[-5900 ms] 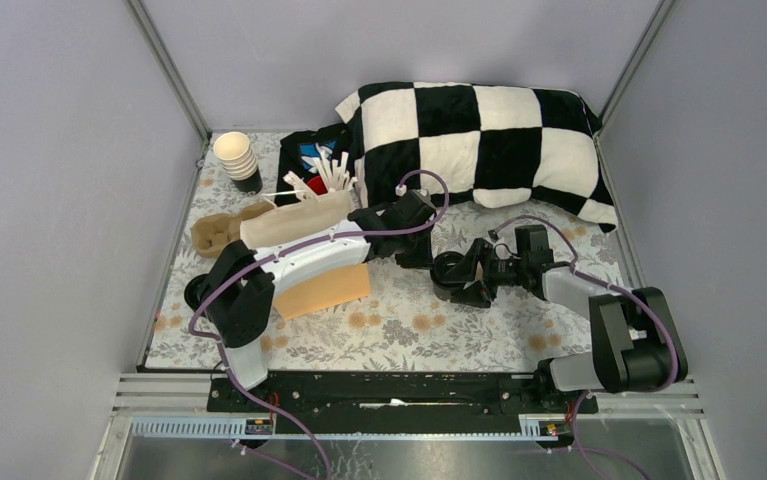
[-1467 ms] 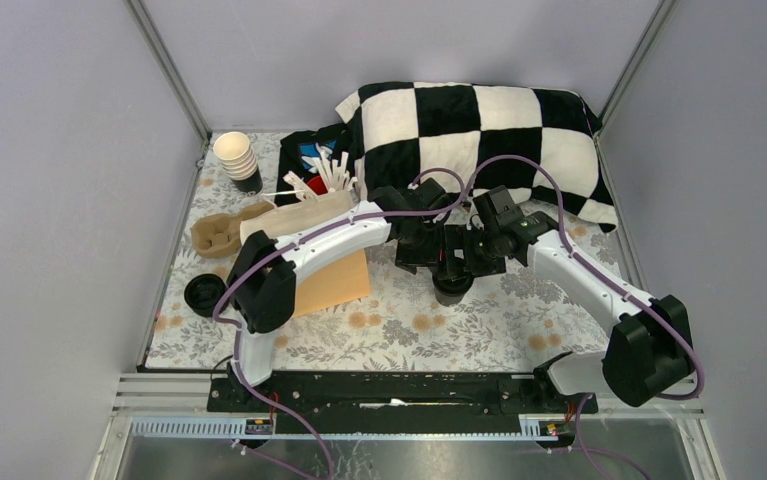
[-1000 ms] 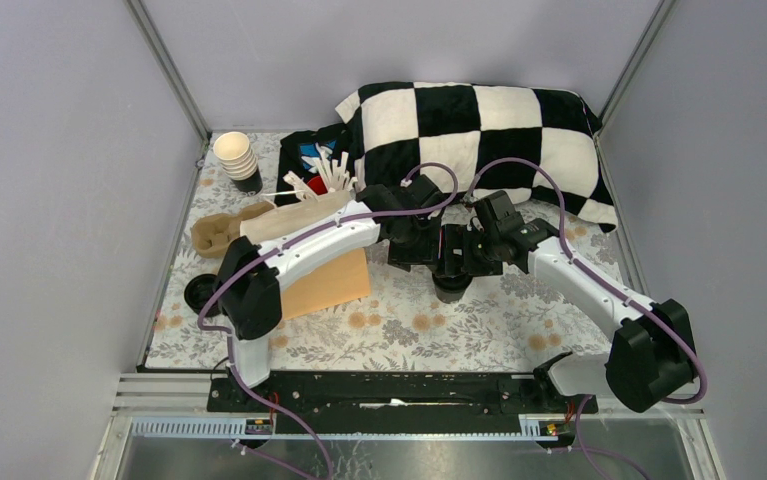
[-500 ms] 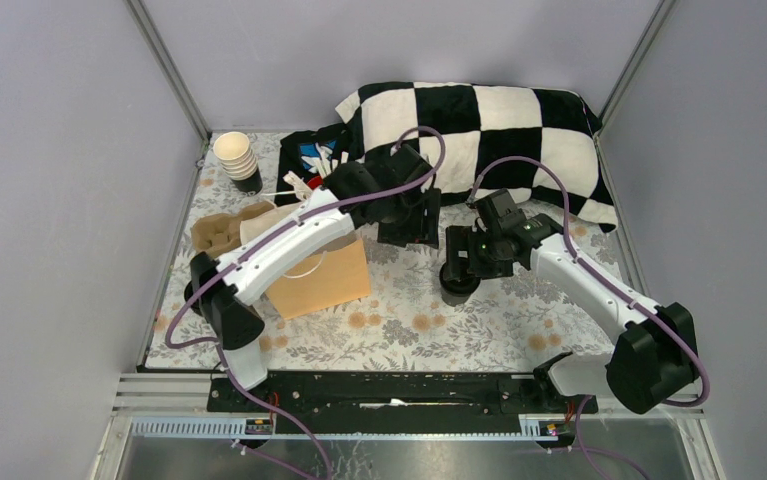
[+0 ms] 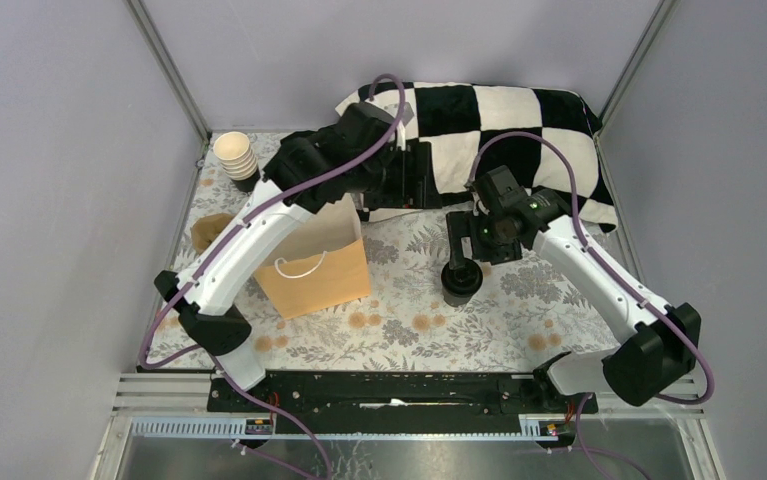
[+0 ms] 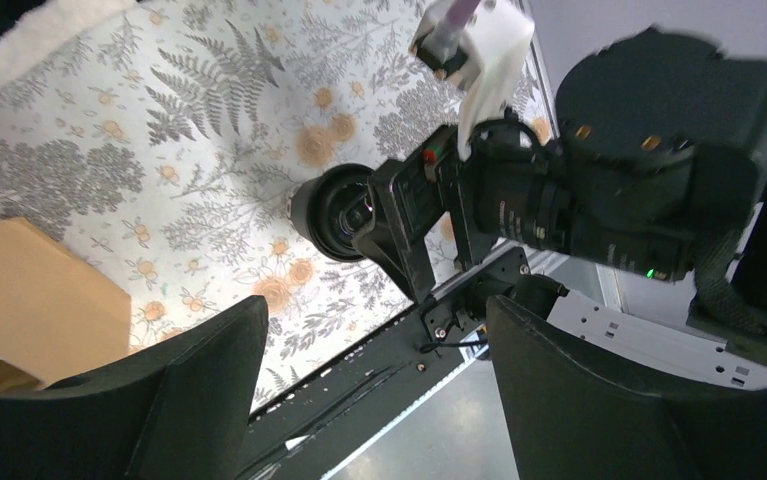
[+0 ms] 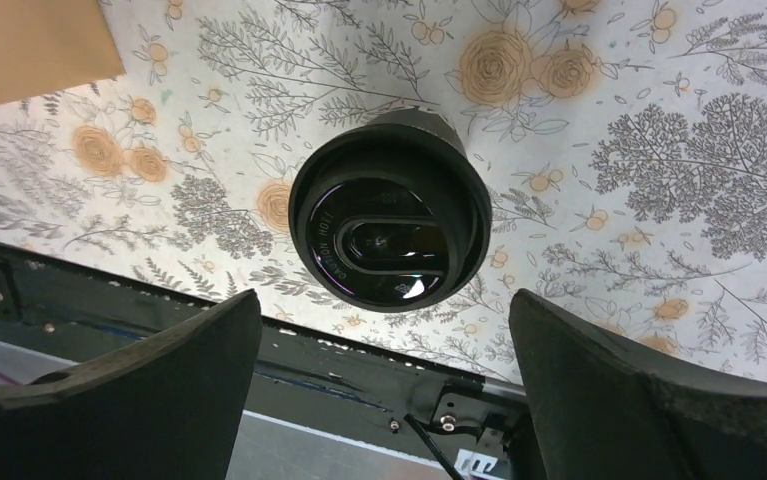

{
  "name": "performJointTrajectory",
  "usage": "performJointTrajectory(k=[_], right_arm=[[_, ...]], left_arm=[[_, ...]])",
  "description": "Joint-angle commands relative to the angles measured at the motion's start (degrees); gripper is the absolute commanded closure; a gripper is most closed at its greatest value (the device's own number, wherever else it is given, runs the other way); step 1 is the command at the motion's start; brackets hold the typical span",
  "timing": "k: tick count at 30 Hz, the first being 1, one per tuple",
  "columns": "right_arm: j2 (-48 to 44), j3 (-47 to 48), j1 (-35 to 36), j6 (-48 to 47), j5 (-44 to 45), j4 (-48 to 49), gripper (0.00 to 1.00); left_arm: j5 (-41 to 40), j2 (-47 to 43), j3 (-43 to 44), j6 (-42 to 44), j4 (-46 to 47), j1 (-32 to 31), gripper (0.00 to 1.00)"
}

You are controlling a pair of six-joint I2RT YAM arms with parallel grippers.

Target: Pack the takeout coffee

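You have: takeout coffee (image 7: 389,238), lidded, upright on table (image 5: 399,320) | left gripper (image 6: 374,310) jaws wide, empty | right gripper (image 7: 384,310) jaws wide over it, empty

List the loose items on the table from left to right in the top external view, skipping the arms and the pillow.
stack of pale paper cups → brown paper bag → takeout coffee

Setting: robot lab cell. Grey panel walls (image 5: 49,180), aluminium frame posts (image 5: 167,70), left arm (image 5: 249,235) and right arm (image 5: 599,275) bolted to rail (image 5: 389,392) at desk (image 5: 399,325) edge.
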Motion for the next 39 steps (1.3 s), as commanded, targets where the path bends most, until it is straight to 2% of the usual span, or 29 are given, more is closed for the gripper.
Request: performJointTrajectory(k=[1, 10, 16, 22, 31, 39], right_arm=[[4.33, 4.3, 5.02, 4.28, 9.94, -5.6, 0.0], [9.14, 5.4, 8.52, 8.84, 14.16, -6.37, 0.01], [10.92, 6.06, 8.82, 8.31, 13.61, -6.3, 0.09], [10.88, 6.52, 10.22, 8.6, 14.83, -5.46, 0.07], [10.5, 4.21, 11.24, 8.35, 18.52, -3.27, 0.16], [10.42, 2.35, 11.33, 8.52, 17.18, -1.2, 0.16]], left_arm=[[1.85, -3.3, 1.11, 3.21, 1.6, 2.61, 0.14], [5.59, -3.85, 0.14, 5.35, 3.24, 7.02, 0.12], [7.89, -3.59, 0.02, 5.72, 4.13, 8.13, 0.12], [9.29, -3.38, -0.28, 6.3, 4.17, 9.5, 0.12], [10.47, -3.25, -0.42, 6.74, 4.17, 10.44, 0.12], [11.26, -3.1, -0.22, 6.81, 4.17, 10.98, 0.12]])
